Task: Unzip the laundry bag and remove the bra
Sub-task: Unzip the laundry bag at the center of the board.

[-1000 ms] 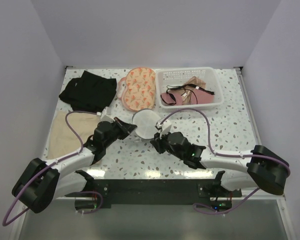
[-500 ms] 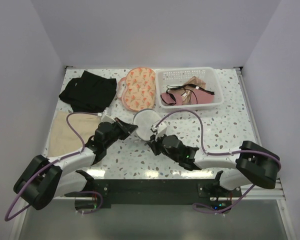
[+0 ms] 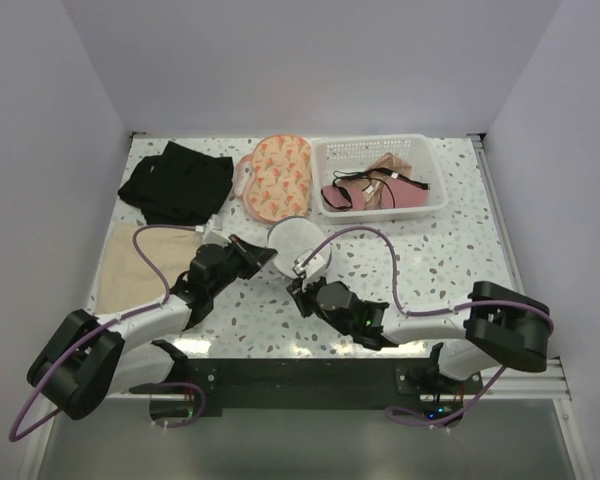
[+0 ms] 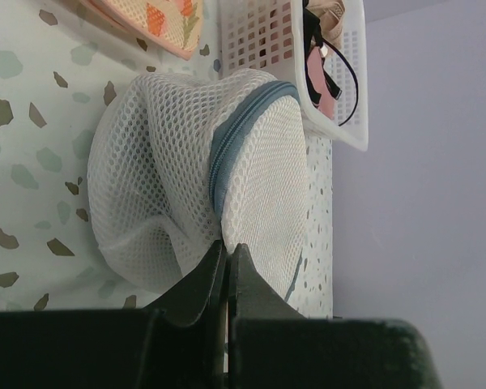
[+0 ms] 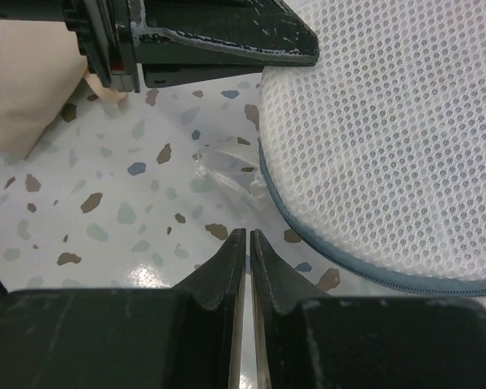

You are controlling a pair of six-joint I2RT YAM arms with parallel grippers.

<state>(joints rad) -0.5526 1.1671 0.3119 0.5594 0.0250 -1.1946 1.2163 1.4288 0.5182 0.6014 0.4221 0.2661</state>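
Note:
The laundry bag (image 3: 292,238) is a round white mesh pouch with a blue zipper (image 4: 233,139) and lies mid-table. My left gripper (image 3: 268,254) is shut on a pinch of the mesh at the bag's left edge (image 4: 228,245). The right gripper (image 3: 298,287) hovers just off the bag's near edge. Its jaws stand all but together (image 5: 248,233) over bare table, with nothing between them. A small clear tab (image 5: 227,174) sticks out beside the zipper seam (image 5: 308,231), just ahead of the fingertips. The bra is hidden; the mesh does not show what is inside.
A white basket (image 3: 435,172) at the back right holds pink and beige garments with black straps. An orange patterned piece (image 3: 277,175) lies left of it. Black cloth (image 3: 177,180) is at the back left and beige cloth (image 3: 130,265) at the left edge.
The right gripper has slid left and nearer, from the bag's right side to its near edge, and its jaws have narrowed. The left gripper keeps its pinch on the mesh.

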